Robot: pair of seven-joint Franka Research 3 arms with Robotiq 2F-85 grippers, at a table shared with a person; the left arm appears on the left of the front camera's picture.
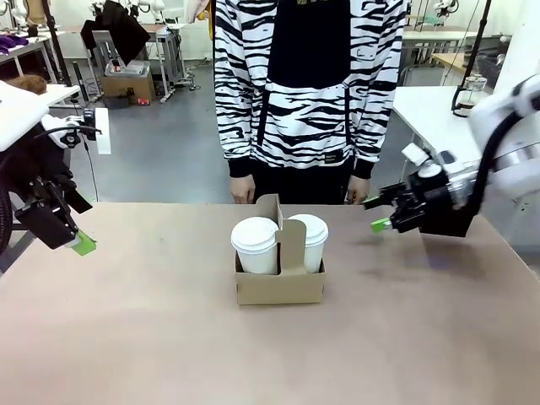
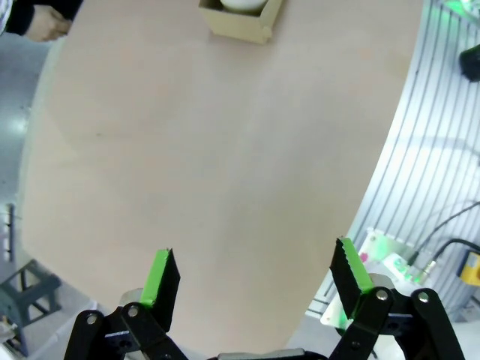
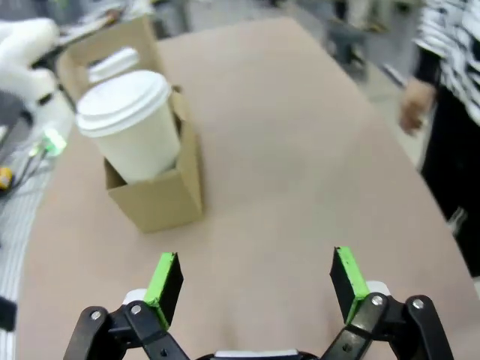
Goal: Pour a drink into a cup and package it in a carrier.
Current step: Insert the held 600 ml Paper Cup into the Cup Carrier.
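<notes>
The brown cardboard carrier (image 1: 278, 288) stands mid-table with its tall handle tab upright. A white lidded cup (image 1: 255, 245) sits in its left slot and a second lidded cup (image 1: 310, 240) in its right slot. The dark drink is out of view. My left gripper (image 1: 80, 245) hangs over the table's left edge, open and empty (image 2: 253, 262), far from the carrier (image 2: 238, 19). My right gripper (image 1: 380, 215) hovers to the right of the carrier, open and empty (image 3: 255, 264), facing the carrier (image 3: 161, 199) and the nearer cup (image 3: 135, 124).
A person in a black-and-white striped top (image 1: 308, 84) stands at the far edge, hands (image 3: 414, 105) hanging by the table. A white side table (image 1: 430, 110) with a clear glass vessel (image 1: 472, 89) stands at the back right. Bare tabletop (image 1: 270, 363) lies in front of the carrier.
</notes>
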